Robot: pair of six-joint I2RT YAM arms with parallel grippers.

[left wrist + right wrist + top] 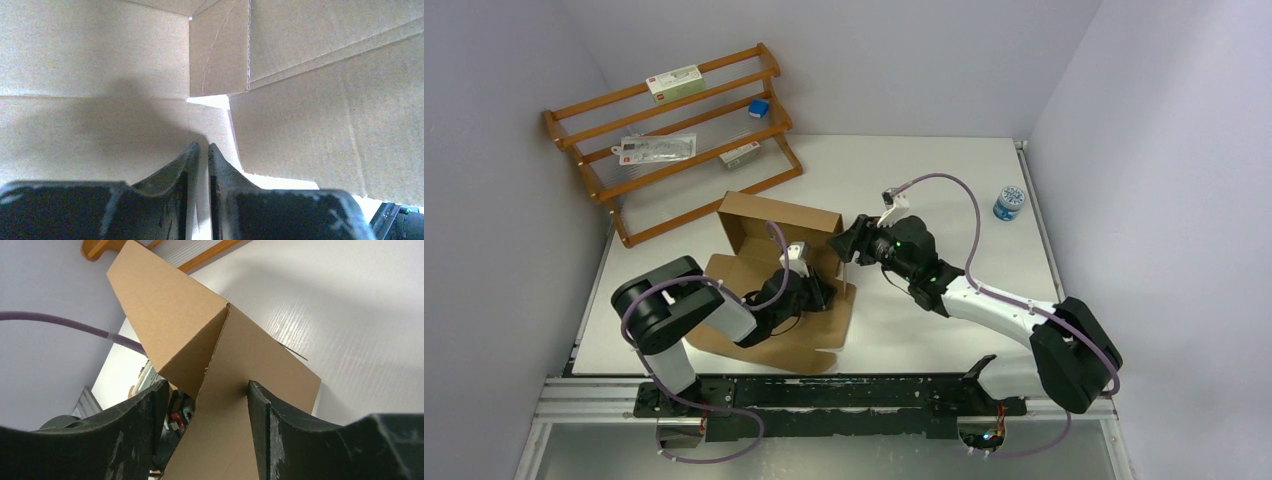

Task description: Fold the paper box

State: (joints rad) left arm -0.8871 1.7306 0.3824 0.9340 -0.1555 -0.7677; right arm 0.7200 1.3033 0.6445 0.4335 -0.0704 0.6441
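Brown cardboard makes the paper box [779,222]. It sits half built on the white worktop [924,170], with its back wall standing up. Pale grey walls [874,50] close in the room behind the box and on both sides of it. A wooden rack [674,130] stands behind the box, to the left. A small blue-and-white bottle [1009,202] stands well off to the box's right. The left claw [203,147] is inside the box, almost closed; I cannot tell if it pinches anything. The right claw [207,385] is spread wide around the box's right wall.
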